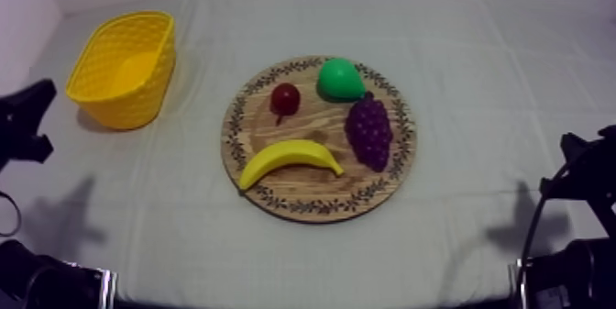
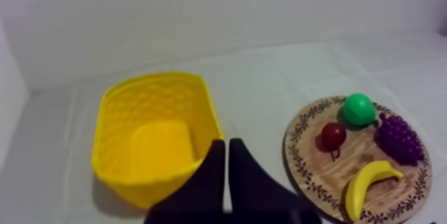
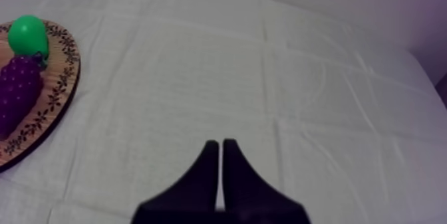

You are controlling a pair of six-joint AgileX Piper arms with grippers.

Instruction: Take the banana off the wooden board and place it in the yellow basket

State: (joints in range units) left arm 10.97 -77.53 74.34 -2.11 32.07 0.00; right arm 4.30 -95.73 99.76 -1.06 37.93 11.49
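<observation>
The yellow banana (image 1: 289,160) lies on the front part of the round wooden board (image 1: 312,192) at the table's middle, beside a small red fruit (image 1: 285,99), a green pear (image 1: 340,80) and purple grapes (image 1: 369,129). The yellow basket (image 1: 137,102) stands at the far left with nothing in it. My left gripper (image 2: 226,148) is shut on nothing, hovering just in front of the basket (image 2: 120,120), well to the left of the banana (image 2: 369,183). My right gripper (image 3: 220,148) is shut on nothing over bare cloth, right of the board (image 3: 56,100).
My left arm (image 1: 23,125) hovers at the left edge and my right arm (image 1: 582,175) at the right edge. Bare grey-white cloth lies all round the board and in front of it.
</observation>
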